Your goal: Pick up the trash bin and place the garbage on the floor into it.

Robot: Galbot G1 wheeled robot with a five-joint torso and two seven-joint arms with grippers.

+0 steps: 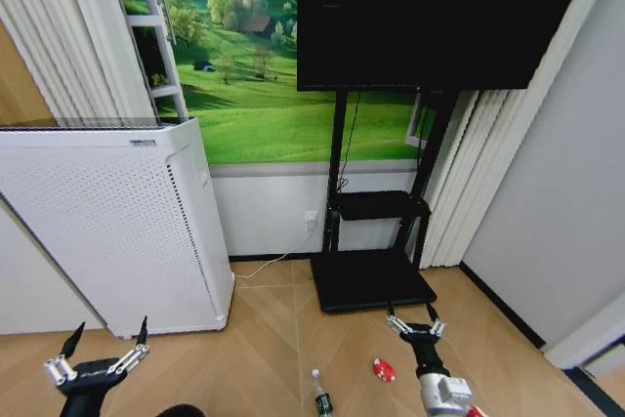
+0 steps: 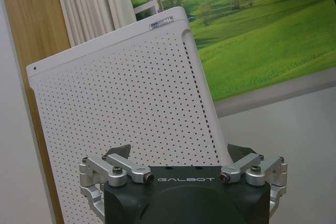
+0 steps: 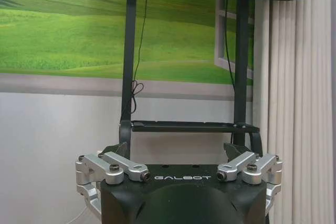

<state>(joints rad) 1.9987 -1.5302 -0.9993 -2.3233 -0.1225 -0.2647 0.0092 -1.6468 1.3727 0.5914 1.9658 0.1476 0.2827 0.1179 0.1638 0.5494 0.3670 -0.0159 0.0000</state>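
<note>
Both claws empty, nothing picked up yet.

The right gripper [image 1: 416, 325] hangs with its fingers spread apart, gripping nothing; just below and beside it on the floor [image 1: 283, 339] lie a red-and-white packet [image 1: 384, 370] and, a little farther toward the left gripper [image 1: 107, 347], a clear bottle [image 1: 320, 393]. The left claw is likewise apart and empty, near the white appliance [image 1: 107, 222]. I can't make out the trash bin for certain, so the whole job looks undone.

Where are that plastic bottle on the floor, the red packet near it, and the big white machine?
plastic bottle [image 1: 320, 396]: head view, on its clear neck above the green label.
red packet [image 1: 384, 370]: head view, on the middle of its red face.
white machine [image 1: 107, 222]: head view, on its perforated front panel.
</note>
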